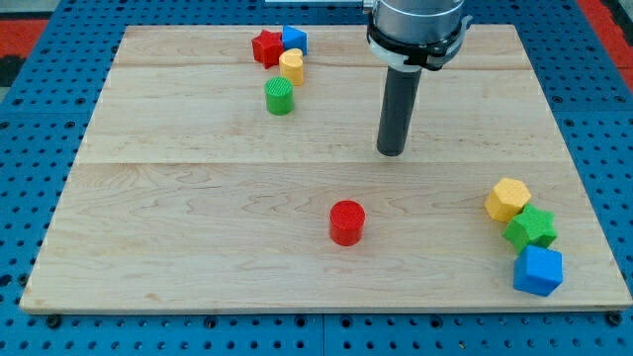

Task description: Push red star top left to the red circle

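Observation:
The red star (266,47) lies near the view's top, left of centre, touching a blue block (294,40) on its right. The red circle (347,222) stands alone below the board's middle. My tip (391,151) is on the board right of centre, well to the right of and below the red star, and above and slightly right of the red circle. It touches no block.
A yellow block (291,66) and a green cylinder (280,97) sit just below the red star and blue block. At the view's lower right a yellow hexagon (507,199), a green star (531,228) and a blue block (538,270) cluster near the board's edge.

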You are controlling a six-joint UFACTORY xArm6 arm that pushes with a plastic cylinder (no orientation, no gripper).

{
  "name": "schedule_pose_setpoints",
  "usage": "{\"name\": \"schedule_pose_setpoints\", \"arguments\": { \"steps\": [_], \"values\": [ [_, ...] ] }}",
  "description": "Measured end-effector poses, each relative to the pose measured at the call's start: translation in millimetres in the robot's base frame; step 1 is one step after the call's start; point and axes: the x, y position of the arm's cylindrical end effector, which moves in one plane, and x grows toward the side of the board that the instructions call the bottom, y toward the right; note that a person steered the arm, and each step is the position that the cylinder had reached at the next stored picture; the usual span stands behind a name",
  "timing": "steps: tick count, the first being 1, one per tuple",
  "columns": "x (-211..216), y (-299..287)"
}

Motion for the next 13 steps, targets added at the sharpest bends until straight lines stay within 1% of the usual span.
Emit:
{"name": "schedule_pose_setpoints", "arguments": {
  "steps": [1, 3, 4, 5, 6, 7, 11, 13],
  "values": [
    [-35, 0],
    [-167, 0],
    [-200, -8],
    [-206, -30],
    [-226, -125],
    [-230, -156],
    [-228, -148],
    [-210, -151]
  ]
}}
